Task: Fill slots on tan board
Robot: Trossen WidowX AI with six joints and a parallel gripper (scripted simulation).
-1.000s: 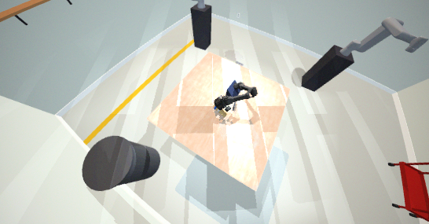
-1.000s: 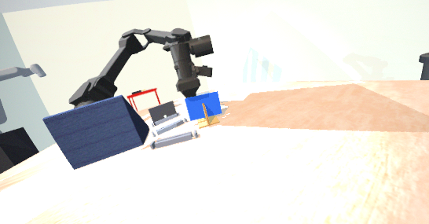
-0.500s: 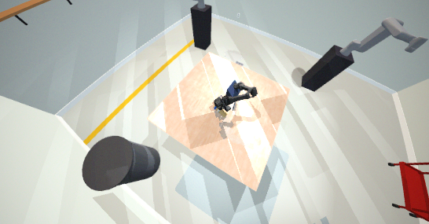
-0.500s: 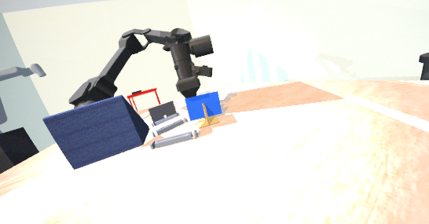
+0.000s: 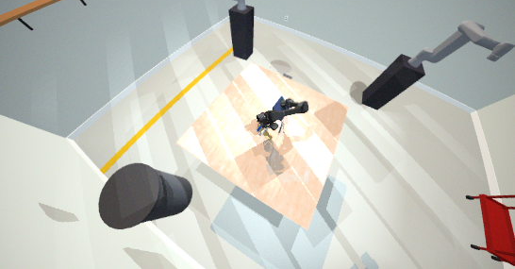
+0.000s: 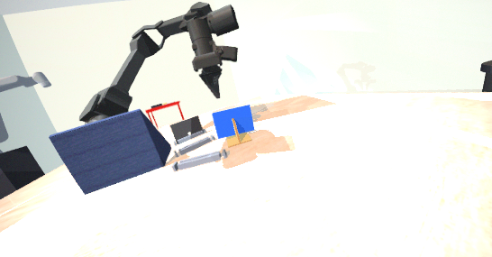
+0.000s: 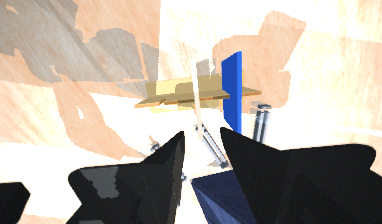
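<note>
The tan board [image 6: 236, 129] [image 7: 177, 98] stands upright on its base. A blue board [image 6: 225, 123] [image 7: 232, 90] stands crosswise in it near its right end in the wrist view. A white board [image 7: 196, 95] stands crosswise near the middle; the blue board hides it in the exterior view. A notch shows empty toward the tan board's left end in the wrist view. A dark board [image 6: 186, 127] stands in the farthest holder in the exterior view. My gripper [image 6: 218, 96] [image 7: 202, 130] is open and empty, above the boards, with its fingertips apart and pointing down.
Two grey holders without boards, the nearer holder [image 6: 200, 160] [image 7: 261, 126] and the middle holder [image 6: 195, 144] [image 7: 212, 146], lie beside the tan board. A large navy block [image 6: 113, 152] [image 7: 223, 192] stands near the arm's base. The far holder is mostly hidden in the wrist view.
</note>
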